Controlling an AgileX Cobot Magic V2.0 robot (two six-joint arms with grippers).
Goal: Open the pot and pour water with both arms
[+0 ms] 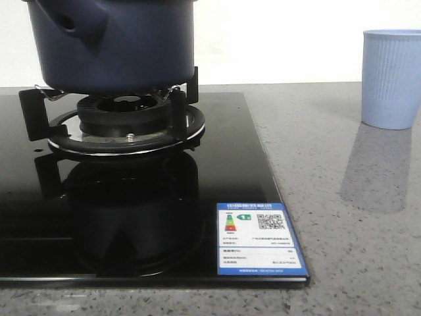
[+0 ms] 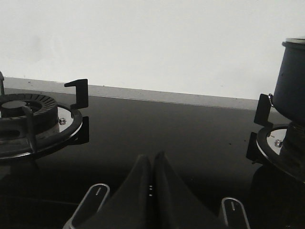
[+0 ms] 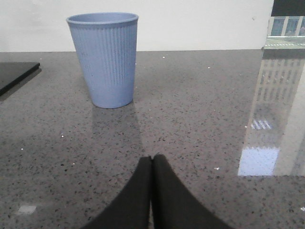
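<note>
From the front camera I see the pot (image 1: pixel 112 43) sitting upright on the black burner stand (image 1: pixel 125 122), at the far left part of the counter. It is dark blue and round. Its short handle (image 1: pixel 66 23), with a hole in it, sticks out toward me and a bit to the left. The top of the pot is cut off, so I cannot see a lid. The burner is on a shiny black stove top (image 1: pixel 145 210) with a blue and white sticker (image 1: pixel 258 240) at its near right corner. A pale blue cup (image 1: pixel 391 78) stands upright on the grey counter (image 1: pixel 348 217), far off to the right, well apart from the pot. I see no arms here.

From my left wrist camera, the left gripper (image 2: pixel 152 160) hangs over the black stove top with its two tips pressed together, holding nothing. The pot shows at one edge on its burner, well apart from the gripper. An empty burner (image 2: pixel 33 121) is at the other side.

From my right wrist camera, the right gripper (image 3: pixel 152 160) also has its tips pressed together with nothing between them. It is over the grey counter. The cup stands ahead of it, apart, open end up.
</note>
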